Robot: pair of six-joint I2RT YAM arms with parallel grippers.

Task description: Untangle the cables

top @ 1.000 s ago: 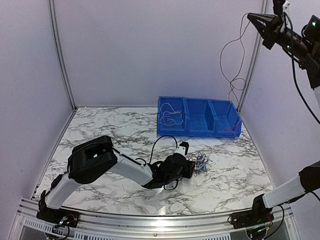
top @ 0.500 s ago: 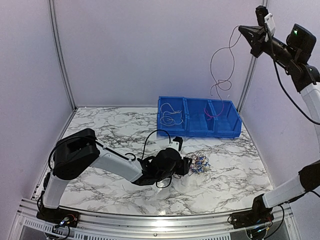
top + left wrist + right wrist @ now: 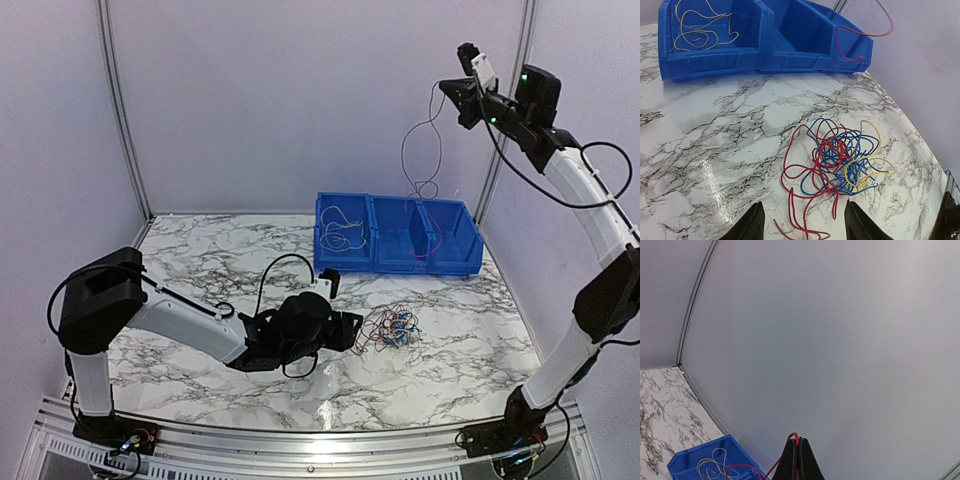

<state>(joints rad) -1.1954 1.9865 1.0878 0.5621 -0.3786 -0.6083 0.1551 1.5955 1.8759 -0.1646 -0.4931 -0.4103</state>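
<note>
Leftward above the blue plastic three-compartment bin (image 3: 400,264), the right gripper (image 3: 445,90) is being carried, clamped tight on a thin red wire (image 3: 870,35). The left gripper (image 3: 804,206), gaping empty, is being backed off the tangled red-blue-yellow cables (image 3: 837,160) on the marble table (image 3: 200,262). Lowering before release is being advised.

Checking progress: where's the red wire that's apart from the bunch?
Top view, far right: the red wire hangs from the shut right gripper, raised high, trailing down into the blue bin.

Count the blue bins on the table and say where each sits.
3, in a row at the table's far side: left bin holding pale cables, middle bin, right bin ending the row.
</note>
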